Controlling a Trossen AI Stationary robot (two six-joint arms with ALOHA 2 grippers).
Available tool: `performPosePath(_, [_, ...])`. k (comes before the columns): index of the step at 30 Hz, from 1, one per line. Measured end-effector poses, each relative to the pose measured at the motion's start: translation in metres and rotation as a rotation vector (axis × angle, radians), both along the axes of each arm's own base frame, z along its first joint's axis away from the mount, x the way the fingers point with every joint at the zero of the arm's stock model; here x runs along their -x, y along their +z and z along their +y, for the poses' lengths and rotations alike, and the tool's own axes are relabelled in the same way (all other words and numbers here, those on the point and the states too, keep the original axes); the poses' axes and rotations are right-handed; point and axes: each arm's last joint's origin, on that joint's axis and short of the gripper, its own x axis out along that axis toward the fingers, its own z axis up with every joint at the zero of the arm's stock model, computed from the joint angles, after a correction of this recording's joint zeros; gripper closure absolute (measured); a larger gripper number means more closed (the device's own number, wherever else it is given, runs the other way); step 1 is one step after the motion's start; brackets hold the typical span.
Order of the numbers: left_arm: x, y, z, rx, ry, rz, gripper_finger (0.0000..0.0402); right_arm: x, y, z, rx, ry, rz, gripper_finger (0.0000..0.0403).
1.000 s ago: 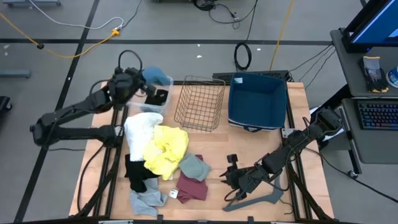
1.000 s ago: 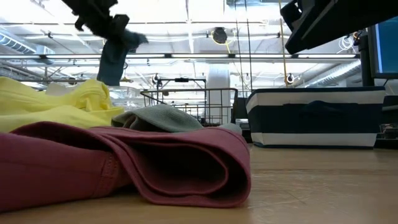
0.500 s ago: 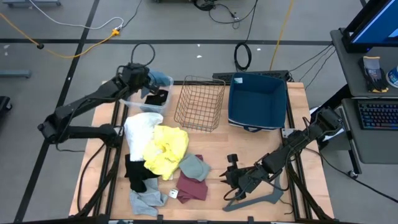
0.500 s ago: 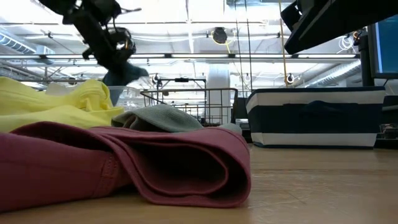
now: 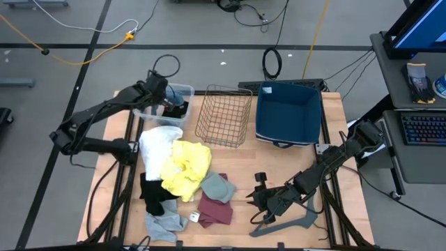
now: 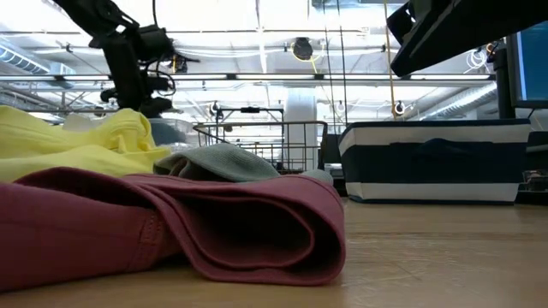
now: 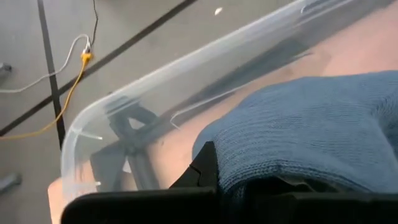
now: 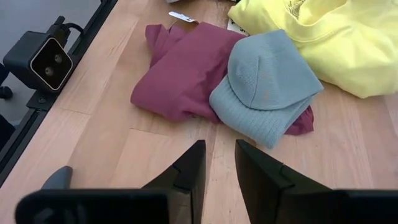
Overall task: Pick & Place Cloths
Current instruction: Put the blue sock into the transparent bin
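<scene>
The left gripper (image 5: pixel 162 95), jaws pinching a soft, light blue knitted cloth (image 7: pixel 311 134), lowers it into the clear plastic bin (image 5: pixel 182 91); a bunched fold grips best.

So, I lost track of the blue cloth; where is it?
In the left gripper, shut on the blue cloth, lowered into the clear bin at the table's far left, beside the wire basket.

Swung across and dropped into the clear bin (image 5: pixel 166 106) now: left gripper (image 5: pixel 162 97) down from above its rim, blue cloth (image 7: pixel 311 134) carried along and lowered inside, clamped.
</scene>
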Motion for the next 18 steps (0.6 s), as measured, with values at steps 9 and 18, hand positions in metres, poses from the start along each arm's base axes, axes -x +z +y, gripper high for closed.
performPosePath(9, [-0.009, -0.021, 0.008, 0.105, -0.018, 0.012, 0.0401, 0.000, 0.000, 0.000, 0.000, 0.000, 0.000, 0.0326])
performPosePath(18, [-0.011, -0.022, 0.008, 0.139, -0.027, -0.030, 0.0395, 0.000, 0.000, 0.000, -0.003, 0.000, -0.003, 0.0328])
